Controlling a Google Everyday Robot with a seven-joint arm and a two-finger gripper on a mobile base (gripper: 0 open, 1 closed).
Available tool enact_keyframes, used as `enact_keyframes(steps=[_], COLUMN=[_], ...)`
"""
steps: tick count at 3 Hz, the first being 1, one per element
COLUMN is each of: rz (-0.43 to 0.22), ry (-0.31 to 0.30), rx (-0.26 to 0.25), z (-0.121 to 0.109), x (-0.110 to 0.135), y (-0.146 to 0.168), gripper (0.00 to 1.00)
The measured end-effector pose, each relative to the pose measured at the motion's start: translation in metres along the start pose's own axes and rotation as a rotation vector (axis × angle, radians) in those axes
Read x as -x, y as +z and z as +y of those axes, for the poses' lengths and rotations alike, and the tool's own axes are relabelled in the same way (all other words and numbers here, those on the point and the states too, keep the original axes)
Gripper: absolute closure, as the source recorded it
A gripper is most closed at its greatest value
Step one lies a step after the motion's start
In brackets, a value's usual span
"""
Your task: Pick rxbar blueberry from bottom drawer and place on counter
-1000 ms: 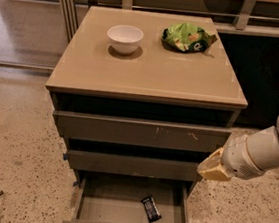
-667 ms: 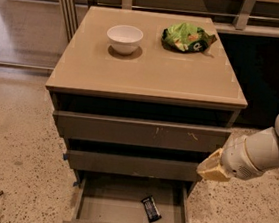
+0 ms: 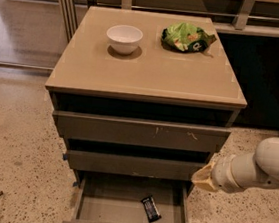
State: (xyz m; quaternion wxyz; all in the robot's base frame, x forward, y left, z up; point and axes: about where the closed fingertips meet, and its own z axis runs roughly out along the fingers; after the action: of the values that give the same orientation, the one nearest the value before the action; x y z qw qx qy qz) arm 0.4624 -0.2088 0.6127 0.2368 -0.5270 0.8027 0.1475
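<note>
The rxbar blueberry (image 3: 151, 208), a small dark bar, lies flat on the floor of the bottom drawer (image 3: 108, 205), right of its middle. The drawer is pulled out. My gripper (image 3: 203, 177) hangs at the end of the white arm, at the cabinet's right side. It is level with the middle drawer front, above and to the right of the bar, and apart from it. The beige counter (image 3: 149, 69) is the cabinet's top.
A white bowl (image 3: 124, 38) and a green snack bag (image 3: 186, 37) sit at the back of the counter. The two upper drawers (image 3: 139, 132) are only slightly out. Speckled floor surrounds the cabinet; a dark cabinet stands at the right.
My arm and gripper have dropped a little lower beside the cabinet. The bar and the drawers have not moved.
</note>
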Motion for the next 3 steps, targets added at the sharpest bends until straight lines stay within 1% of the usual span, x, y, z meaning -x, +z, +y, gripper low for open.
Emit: enact_keyframes(steps=[1, 2, 3], rz=[-0.124, -0.221, -0.239], ry=[0.017, 0.053, 0.091], rx=[-0.093, -0.115, -0.088], z=[-0.054, -0.099, -0.098], x=[-0.020, -0.040, -0.057], y=[0.046, 0.090, 0.121], gripper=[1.00, 1.00, 1.00])
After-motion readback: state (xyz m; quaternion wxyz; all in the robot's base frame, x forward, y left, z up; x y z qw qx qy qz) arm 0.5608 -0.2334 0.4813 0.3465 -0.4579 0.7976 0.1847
